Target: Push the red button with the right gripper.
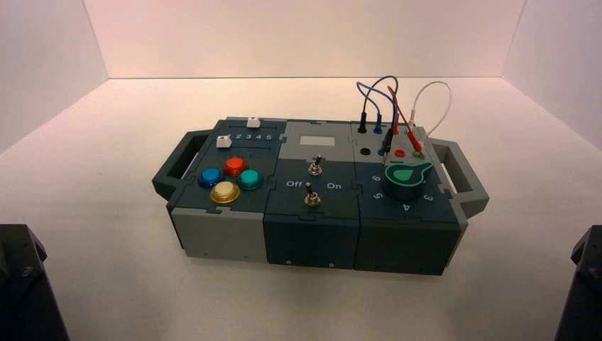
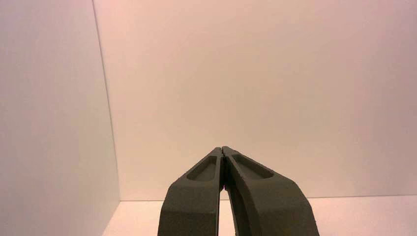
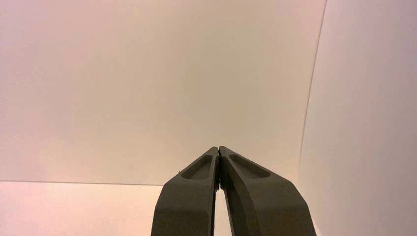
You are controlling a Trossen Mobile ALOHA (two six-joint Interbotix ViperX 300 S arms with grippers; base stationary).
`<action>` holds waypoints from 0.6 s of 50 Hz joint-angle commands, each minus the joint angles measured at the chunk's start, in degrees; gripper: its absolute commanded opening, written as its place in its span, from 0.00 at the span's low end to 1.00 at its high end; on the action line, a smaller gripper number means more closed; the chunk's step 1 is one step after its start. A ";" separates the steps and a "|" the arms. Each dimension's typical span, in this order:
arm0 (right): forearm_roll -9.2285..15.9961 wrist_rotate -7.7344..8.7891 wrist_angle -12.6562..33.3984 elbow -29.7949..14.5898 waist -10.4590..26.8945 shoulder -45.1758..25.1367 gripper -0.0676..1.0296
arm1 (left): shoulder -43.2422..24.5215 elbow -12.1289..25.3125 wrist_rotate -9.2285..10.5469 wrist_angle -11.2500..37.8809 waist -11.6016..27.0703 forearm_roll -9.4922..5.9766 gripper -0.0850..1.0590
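The red button point(image 1: 235, 165) is a glossy red-orange dome on the left part of the box point(image 1: 213, 234), behind the yellow button point(image 1: 224, 192) and between the blue button point(image 1: 210, 177) and the teal button point(image 1: 249, 178). My right gripper point(image 3: 218, 149) is shut and empty, parked at the lower right, far from the box; only its arm point(image 1: 586, 284) shows in the high view. My left gripper point(image 2: 223, 149) is shut and empty, parked at the lower left, its arm point(image 1: 25, 284) at the frame edge. Both wrist views face bare walls.
The box also bears two toggle switches point(image 1: 316, 167), a green knob point(image 1: 406, 176), two white sliders point(image 1: 224, 142) and red, blue and white wires point(image 1: 397, 99) at its back right. Grey handles point(image 1: 461, 170) stick out on both sides. White walls enclose the table.
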State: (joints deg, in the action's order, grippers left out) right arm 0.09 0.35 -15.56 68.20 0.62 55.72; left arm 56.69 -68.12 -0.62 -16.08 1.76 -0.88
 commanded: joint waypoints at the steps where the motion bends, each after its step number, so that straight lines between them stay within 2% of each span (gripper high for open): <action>1: 0.09 -0.18 0.09 -0.88 0.18 -0.18 0.04 | -0.44 0.79 -0.18 -0.26 0.00 0.00 0.05; 16: 0.09 -0.18 1.41 -1.05 0.97 -0.26 0.04 | -0.62 0.88 -0.18 1.23 0.18 0.00 0.05; 22: 0.00 0.18 6.77 -2.37 3.96 -1.05 0.04 | -1.23 1.67 -0.18 4.66 0.70 0.00 0.05; 26: 0.00 0.88 10.81 -3.43 7.21 -2.46 0.04 | -2.11 2.37 -0.53 7.38 1.67 0.09 0.05; 30: 0.00 0.88 13.45 -4.31 10.28 -3.87 0.04 | -2.90 3.16 -0.79 9.84 2.55 0.00 0.05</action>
State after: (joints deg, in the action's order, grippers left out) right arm 0.09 1.14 -4.13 66.45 8.09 53.44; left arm 54.84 -67.50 -1.05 -7.91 3.43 -0.88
